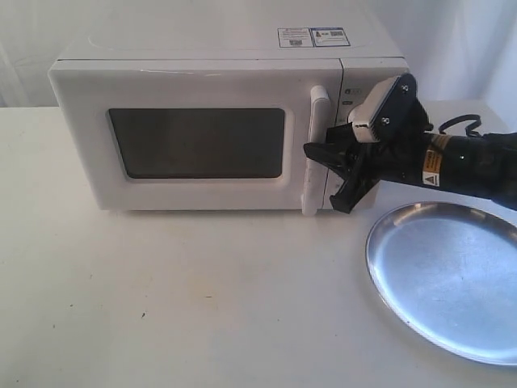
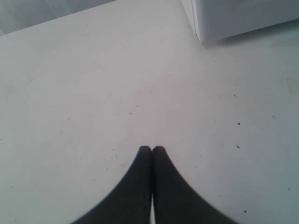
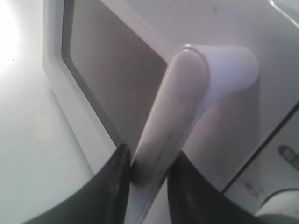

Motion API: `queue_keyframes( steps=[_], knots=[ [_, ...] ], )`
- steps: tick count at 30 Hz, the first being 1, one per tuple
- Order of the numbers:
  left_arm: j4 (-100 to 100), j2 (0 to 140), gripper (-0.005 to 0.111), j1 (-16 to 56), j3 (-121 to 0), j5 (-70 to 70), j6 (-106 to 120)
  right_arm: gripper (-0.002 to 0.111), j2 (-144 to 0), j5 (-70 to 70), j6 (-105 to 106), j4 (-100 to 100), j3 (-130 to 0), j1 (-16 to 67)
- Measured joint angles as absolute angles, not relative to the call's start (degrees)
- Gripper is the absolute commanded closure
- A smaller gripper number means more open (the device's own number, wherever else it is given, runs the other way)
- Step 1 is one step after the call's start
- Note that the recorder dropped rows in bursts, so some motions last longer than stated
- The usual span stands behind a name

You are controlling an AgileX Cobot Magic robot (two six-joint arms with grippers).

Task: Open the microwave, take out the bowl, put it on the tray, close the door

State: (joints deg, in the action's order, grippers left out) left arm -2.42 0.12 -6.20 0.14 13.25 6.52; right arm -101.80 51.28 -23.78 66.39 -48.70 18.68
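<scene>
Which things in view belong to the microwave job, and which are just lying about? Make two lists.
Job: microwave, door, handle, tray, right claw gripping the handle.
Just there: table, stickers on the microwave's top, left claw shut above the table.

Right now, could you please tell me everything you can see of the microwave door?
The door is a white, plastic-looking panel with a dark rectangular window and a vertical white bar handle by its right edge. It is shut, flush with the microwave body, upright, facing the camera. The right gripper straddles the handle's middle, fingers seemingly pressed on both sides; nothing else touches it.
</scene>
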Motion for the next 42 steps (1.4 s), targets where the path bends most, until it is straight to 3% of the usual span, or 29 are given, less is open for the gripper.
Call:
queue_keyframes(
  steps=[14, 17, 24, 31, 42],
  knots=[
    [-2.4, 0.1, 0.107, -6.2, 0.1, 13.3, 6.5, 0.108, -99.3, 46.3, -25.4, 71.1, -49.3, 19.3],
    [-2.4, 0.1, 0.107, -6.2, 0.1, 13.3, 6.5, 0.108, -96.0, 59.8, -28.1, 89.9, -47.1, 20.7],
    [-2.4, 0.1, 0.107, -6.2, 0.1, 13.3, 6.5, 0.108, -94.8, 59.8, -34.9, 91.2, -46.9, 21.0],
    [-2.4, 0.1, 0.107, -6.2, 0.1, 13.3, 6.5, 0.076, -91.1, 57.7, -47.1, 97.5, -47.3, 21.0],
    [-2.4, 0.1, 0.107, -6.2, 0.1, 13.3, 6.5, 0.076, -83.2, 61.1, -71.8, 101.3, -46.6, 20.6]
  ],
)
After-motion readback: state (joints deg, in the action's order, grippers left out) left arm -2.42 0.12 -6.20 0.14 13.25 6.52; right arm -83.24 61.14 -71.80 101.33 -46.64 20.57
